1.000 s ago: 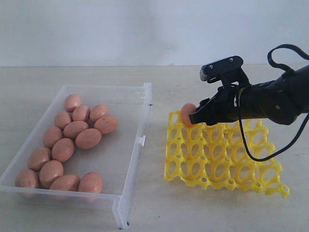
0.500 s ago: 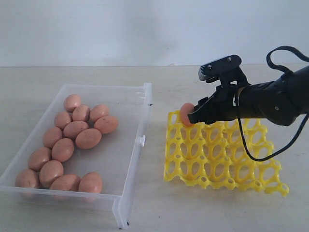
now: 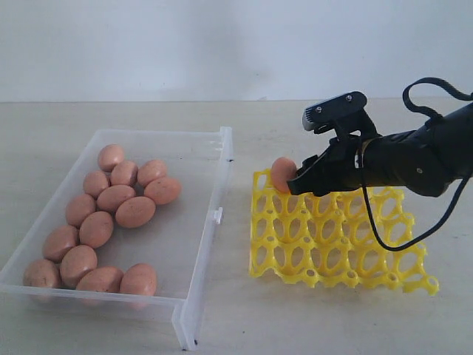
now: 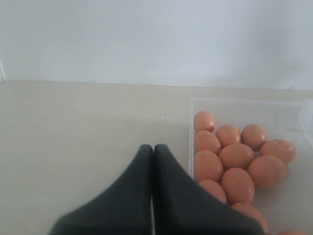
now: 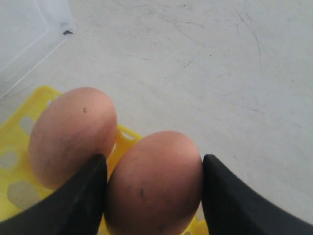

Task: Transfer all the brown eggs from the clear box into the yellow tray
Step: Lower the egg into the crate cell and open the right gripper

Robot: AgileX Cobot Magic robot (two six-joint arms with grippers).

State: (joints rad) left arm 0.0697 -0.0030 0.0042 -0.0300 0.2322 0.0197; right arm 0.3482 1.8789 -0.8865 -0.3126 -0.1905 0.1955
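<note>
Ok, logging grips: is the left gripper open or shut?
Shut: the left gripper has both fingers pressed together, nothing between.

Faintly speckled brown eggs [image 3: 135,211], yellow tray [image 3: 257,268]

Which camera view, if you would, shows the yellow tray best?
The exterior view: nearly all of the yellow tray shows. The right wrist view gives only a corner beneath two brown eggs; the left wrist view, none.
</note>
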